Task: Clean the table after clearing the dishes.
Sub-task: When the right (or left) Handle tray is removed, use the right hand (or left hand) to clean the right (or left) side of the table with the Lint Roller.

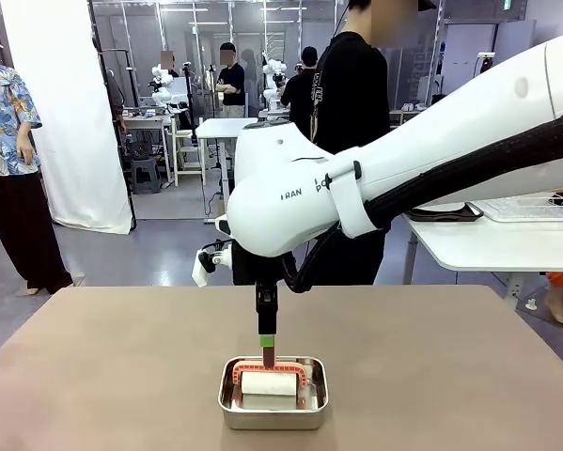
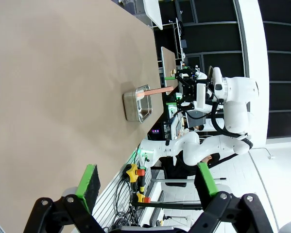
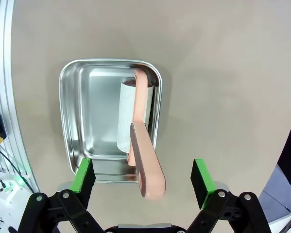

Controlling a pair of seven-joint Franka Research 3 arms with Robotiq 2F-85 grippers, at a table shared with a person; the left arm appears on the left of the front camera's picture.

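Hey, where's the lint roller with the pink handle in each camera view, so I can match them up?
Front view: lint roller bottom centre, in the steel pan.
Left wrist view: lint roller right of centre, sticking out of the pan.
Right wrist view: lint roller centre, pink handle reaching toward the bottom edge.
Shared landmark: the steel pan on the table.

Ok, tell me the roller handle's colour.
The handle is salmon pink, clearest in the right wrist view.

Before me a shiny steel pan holds a lint roller, its white roll lying flat inside and its pink handle rising up out of it. Beyond, a person in black stands beside a white side table bearing a wire rack.
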